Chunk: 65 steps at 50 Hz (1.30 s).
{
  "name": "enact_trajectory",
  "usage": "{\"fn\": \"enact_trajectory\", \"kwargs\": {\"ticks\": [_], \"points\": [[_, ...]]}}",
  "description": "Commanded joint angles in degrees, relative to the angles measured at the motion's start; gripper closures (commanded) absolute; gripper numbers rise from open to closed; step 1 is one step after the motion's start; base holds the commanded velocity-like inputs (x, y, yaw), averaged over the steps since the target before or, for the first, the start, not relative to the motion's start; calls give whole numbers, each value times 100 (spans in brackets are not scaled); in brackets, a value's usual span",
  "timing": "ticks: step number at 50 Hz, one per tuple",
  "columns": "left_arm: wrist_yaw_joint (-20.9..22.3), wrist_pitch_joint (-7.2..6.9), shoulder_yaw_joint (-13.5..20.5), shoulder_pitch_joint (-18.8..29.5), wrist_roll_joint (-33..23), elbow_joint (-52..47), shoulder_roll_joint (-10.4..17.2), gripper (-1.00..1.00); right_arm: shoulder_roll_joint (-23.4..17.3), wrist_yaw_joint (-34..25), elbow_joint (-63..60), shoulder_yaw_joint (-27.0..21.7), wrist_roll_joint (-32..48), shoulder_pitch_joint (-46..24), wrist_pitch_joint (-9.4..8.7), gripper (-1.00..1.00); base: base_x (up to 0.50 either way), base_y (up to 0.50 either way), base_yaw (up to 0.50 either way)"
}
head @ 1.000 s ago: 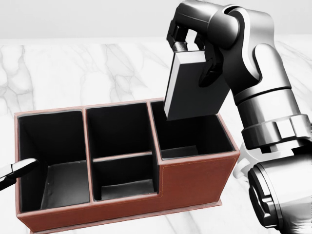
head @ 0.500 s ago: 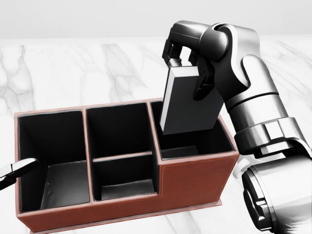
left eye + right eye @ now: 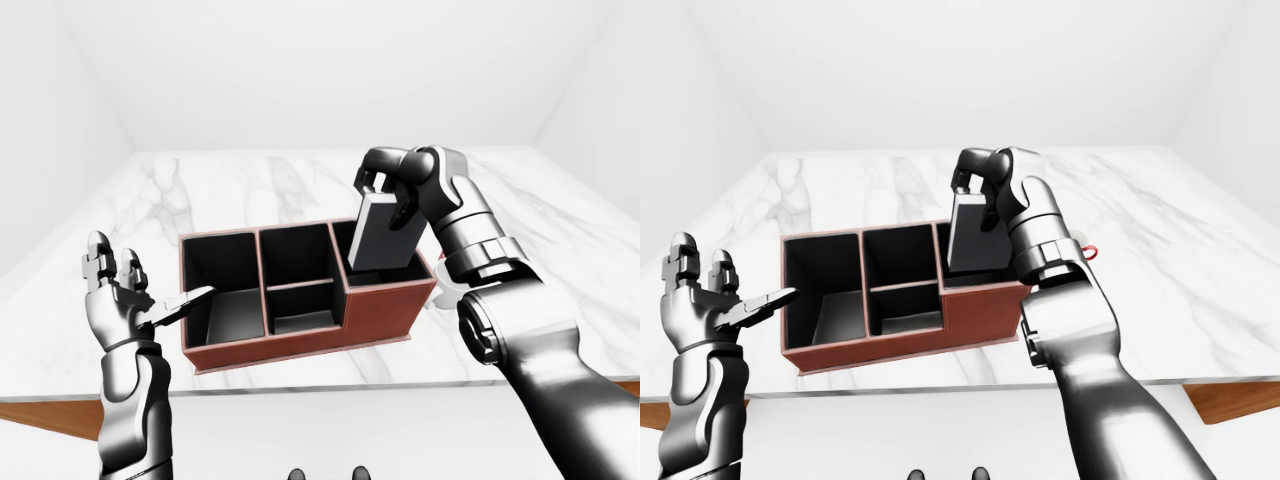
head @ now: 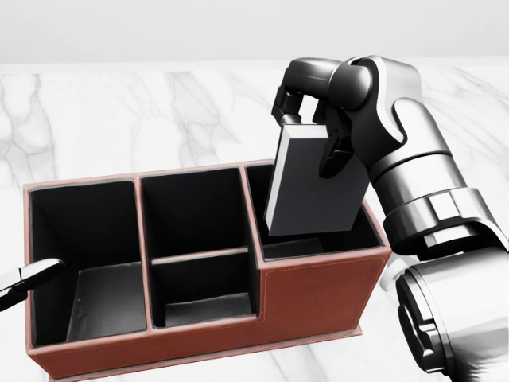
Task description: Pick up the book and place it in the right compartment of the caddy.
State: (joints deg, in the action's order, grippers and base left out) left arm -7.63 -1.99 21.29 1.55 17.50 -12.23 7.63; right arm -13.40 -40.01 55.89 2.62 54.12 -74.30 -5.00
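The caddy (image 4: 318, 294) is a brown box with black insides and several compartments, standing on the marble table. The book (image 4: 314, 187) is a dark grey slab, tilted, its top leaning right. My right hand (image 4: 308, 119) is shut on the book's top edge and holds it with its lower end dipping into the caddy's right compartment (image 4: 362, 221). My left hand (image 3: 150, 285) is open and empty to the left of the caddy, with one fingertip (image 4: 28, 277) over the rim of the left compartment.
The white marble table (image 3: 250, 190) stretches beyond the caddy toward the top of the views. Its near edge (image 3: 330, 385) runs just below the caddy. A small red thing (image 3: 1092, 249) lies to the right of my right arm.
My right hand has lowered the book, so its lower end now dips into the right compartment. The left hand and caddy have not moved.
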Motion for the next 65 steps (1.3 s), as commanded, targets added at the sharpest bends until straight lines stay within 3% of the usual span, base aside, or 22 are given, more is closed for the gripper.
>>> {"fn": "enact_trajectory", "kwargs": {"ticks": [1, 51, 60, 61, 62, 63, 65], "points": [[2, 9, -6, 0, -9, 8, -4, -100, -29, 1, 320, -84, -24, -78, 0, 100, 0, 0, 0], [1, 10, -22, -3, -18, 6, -10, -100, 26, 1, 990, -23, -232, 102, 0, 100, 0, 0, 0], [19, 89, -37, 10, -41, 109, -12, -100, -34, 1, 883, -1, -162, 165, 0, 100, 0, 0, 0], [14, 77, -34, 8, -35, 96, -9, -100, -40, 1, 838, 6, -141, 161, 0, 12, 0, 0, 0], [10, 68, -35, 6, -34, 84, -8, -100, -43, 1, 827, 9, -120, 168, 0, -62, 0, 0, 0], [2, 44, -37, 4, -33, 60, -6, -100, -44, 1, 829, 7, -107, 171, 0, -100, 0, 0, 0], [-5, 24, -37, 6, -34, 41, -5, -100, -37, 1, 866, -22, -106, 138, 0, -100, 0, 0, 0]]}}
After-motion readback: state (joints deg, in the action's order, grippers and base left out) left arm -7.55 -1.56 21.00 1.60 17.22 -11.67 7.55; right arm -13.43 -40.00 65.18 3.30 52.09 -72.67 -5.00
